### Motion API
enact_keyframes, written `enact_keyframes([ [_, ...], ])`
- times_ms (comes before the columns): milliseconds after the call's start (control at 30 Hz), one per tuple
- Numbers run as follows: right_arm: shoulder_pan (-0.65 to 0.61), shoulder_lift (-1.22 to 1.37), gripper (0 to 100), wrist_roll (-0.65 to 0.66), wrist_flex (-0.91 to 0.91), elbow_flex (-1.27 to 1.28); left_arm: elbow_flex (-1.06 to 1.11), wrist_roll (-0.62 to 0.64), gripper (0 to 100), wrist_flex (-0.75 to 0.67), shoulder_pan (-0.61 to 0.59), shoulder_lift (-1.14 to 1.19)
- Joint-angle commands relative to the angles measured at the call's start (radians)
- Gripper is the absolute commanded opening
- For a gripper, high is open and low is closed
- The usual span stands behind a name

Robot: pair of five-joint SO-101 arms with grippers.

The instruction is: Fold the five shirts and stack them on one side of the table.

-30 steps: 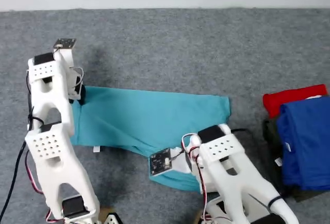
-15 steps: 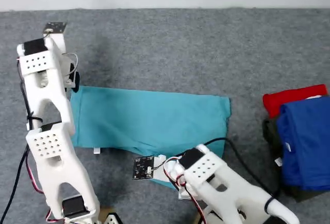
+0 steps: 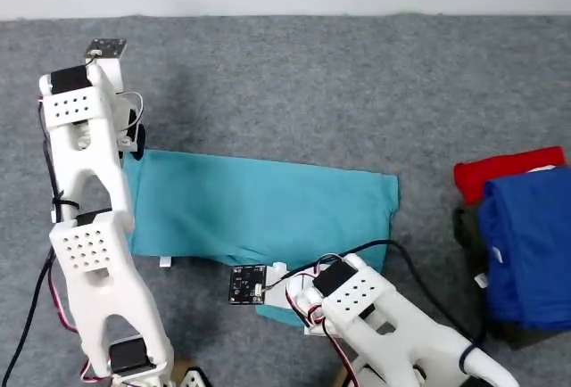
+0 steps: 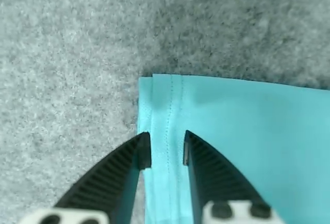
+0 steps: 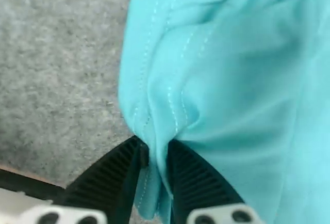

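Observation:
A teal shirt lies spread across the middle of the grey table. At its far left corner, my left gripper is open over the hem. The left wrist view shows the stitched hem of the teal shirt running between the jaws of the left gripper. My right gripper is at the shirt's near edge. In the right wrist view the right gripper pinches a bunched fold of the teal shirt.
At the right edge of the table is a stack of folded shirts: a blue one on top, a red one behind it and a dark one beneath. Bare grey felt stretches along the far side.
The right arm drew back toward the near edge and left, then closed on the shirt's near edge. The left gripper rose above its corner, and the shirt now lies flatter.

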Motion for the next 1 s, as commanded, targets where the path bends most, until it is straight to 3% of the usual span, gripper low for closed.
enact_keyframes([
  [0, -0.002, 0.008, 1.0, -0.002, 0.03, -0.011, -0.01, 0.006, 11, 0.021, 0.008, -0.069],
  [367, 0.369, 0.019, 1.0, 0.143, 0.148, -0.381, -0.008, 0.006, 11, 0.021, 0.009, -0.069],
  [633, 0.377, 0.019, 1.0, 0.146, 0.05, -0.402, -0.007, 0.006, 11, 0.021, 0.009, -0.066],
  [767, 0.377, 0.021, 1.7, 0.044, -0.07, -0.4, -0.007, 0.005, 11, 0.021, 0.009, -0.061],
  [967, 0.378, 0.147, 16.3, 0.018, -0.186, -0.4, -0.005, 0.003, 11, 0.021, 0.009, -0.06],
])
